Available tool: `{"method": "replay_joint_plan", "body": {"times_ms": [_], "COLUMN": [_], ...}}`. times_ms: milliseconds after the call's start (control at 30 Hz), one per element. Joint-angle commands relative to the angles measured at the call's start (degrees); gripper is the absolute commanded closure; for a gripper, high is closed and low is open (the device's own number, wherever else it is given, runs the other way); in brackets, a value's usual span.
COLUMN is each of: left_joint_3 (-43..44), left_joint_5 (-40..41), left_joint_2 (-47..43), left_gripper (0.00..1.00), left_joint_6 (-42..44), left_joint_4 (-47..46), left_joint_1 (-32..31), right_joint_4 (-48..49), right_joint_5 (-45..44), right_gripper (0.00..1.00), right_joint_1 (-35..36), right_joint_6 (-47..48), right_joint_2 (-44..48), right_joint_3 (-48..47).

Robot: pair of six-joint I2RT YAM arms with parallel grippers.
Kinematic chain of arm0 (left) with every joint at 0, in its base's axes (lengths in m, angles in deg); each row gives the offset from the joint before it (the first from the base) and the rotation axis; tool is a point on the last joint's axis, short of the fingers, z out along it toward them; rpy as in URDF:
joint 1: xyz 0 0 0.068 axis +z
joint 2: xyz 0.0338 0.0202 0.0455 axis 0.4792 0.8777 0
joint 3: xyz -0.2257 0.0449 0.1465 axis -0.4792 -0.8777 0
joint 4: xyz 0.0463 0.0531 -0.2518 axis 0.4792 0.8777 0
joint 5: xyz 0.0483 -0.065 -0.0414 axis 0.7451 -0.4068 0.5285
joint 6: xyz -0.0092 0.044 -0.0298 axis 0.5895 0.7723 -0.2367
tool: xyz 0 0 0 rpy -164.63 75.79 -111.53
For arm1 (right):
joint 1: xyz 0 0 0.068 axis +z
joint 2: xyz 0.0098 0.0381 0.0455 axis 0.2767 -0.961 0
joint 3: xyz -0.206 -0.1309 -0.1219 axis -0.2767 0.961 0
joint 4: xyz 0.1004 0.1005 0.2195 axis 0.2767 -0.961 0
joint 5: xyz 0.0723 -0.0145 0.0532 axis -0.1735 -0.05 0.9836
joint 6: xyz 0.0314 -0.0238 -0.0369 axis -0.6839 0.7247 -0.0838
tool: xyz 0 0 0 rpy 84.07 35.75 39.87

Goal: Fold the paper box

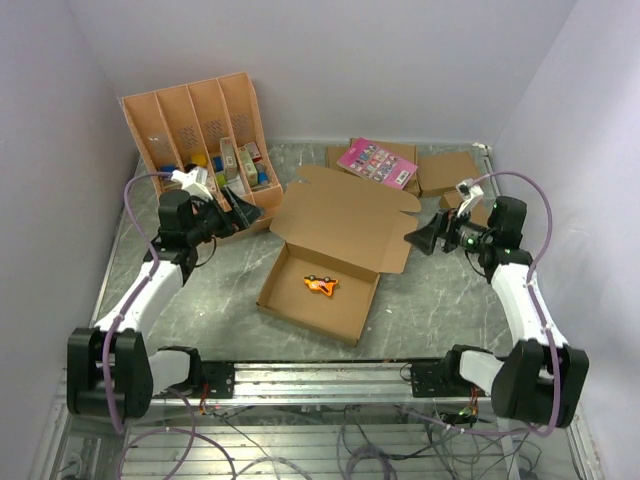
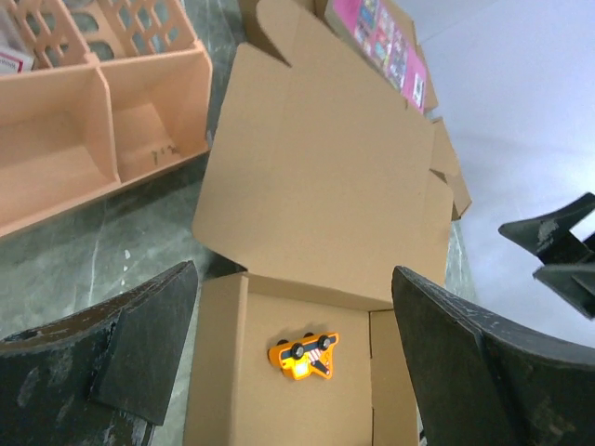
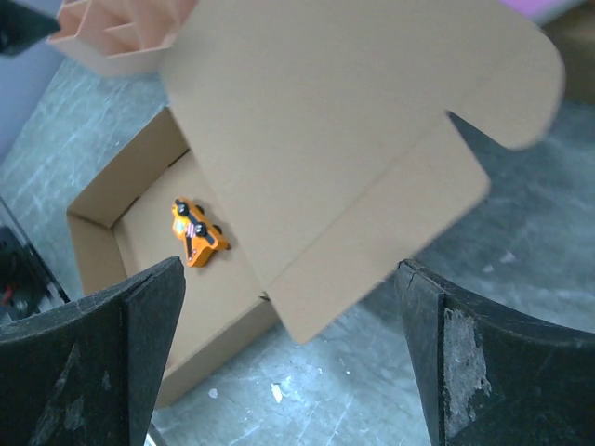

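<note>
**Item 1. Left jaws:** spread wide and gripping nothing. You see both dark fingers (image 2: 139, 344) framing the box from its 9 o'clock side, clear of the cardboard.

**Item 2. Right jaws:** spread wide and empty, at the box's 3 o'clock, just beside the lid's side flap (image 1: 398, 250). You cannot tell whether they touch it.

**Item 3. Paper box (image 1: 340, 225):** plain brown, mid-worktop between your two arms. The tray walls stand up and the lid is open toward 12 o'clock.

**Item 4. Toy car (image 1: 321, 286):** orange, lying on the tray floor near its middle.

**Item 5. Organiser (image 1: 200, 140):** orange-tan and divided, at the box's 10 o'clock. Small items sit in its lower compartments.

**Item 6. Pink card (image 1: 377, 163):** at 12 to 1 o'clock, lying on a flat cardboard piece (image 1: 400, 152). A second flat piece (image 1: 447, 172) lies at 2 o'clock.

**Item 7. Worktop (image 1: 220, 300):** grey and marbled.
</note>
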Motion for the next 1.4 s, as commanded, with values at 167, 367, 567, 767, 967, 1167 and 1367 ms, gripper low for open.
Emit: {"method": "replay_joint_plan", "body": {"times_ms": [167,367,567,767,967,1167,1367], "left_joint_3": [9.38,9.59,8.93,9.01,8.69,9.54,10.46], "left_joint_5": [-3.51,-2.96,-3.46,-3.85,-4.54,-4.79,-9.33], "left_joint_2": [7.68,8.65,7.72,7.56,7.32,6.61,9.21], "left_gripper": [0.05,0.04,0.02,0.08,0.08,0.07,0.05], "left_joint_6": [8.05,8.84,8.92,9.45,9.02,9.95,10.37], "left_joint_4": [6.43,7.39,7.11,7.9,6.67,7.18,4.44], "left_joint_1": [1.85,2.19,2.28,2.36,2.46,2.89,3.22], "right_joint_4": [1.42,1.81,5.36,9.97,11.26,11.04,3.84], "right_joint_5": [2.1,2.26,3.79,7.65,9.54,11.44,12.35], "right_gripper": [0.2,0.37,0.5,0.63,0.8,0.98,1.0], "right_joint_1": [-5.7,-5.61,-4.52,-3.75,-3.68,-3.68,-3.68], "right_joint_6": [-8.92,-10.0,-8.39,-8.95,-8.75,-7.87,1.74], "right_joint_2": [-15.68,-25.0,-31.88,-33.63,-34.89,-36.16,-35.81], "right_joint_3": [-5.25,-9.25,-10.89,-10.46,-11.18,-12.72,-17.9]}}
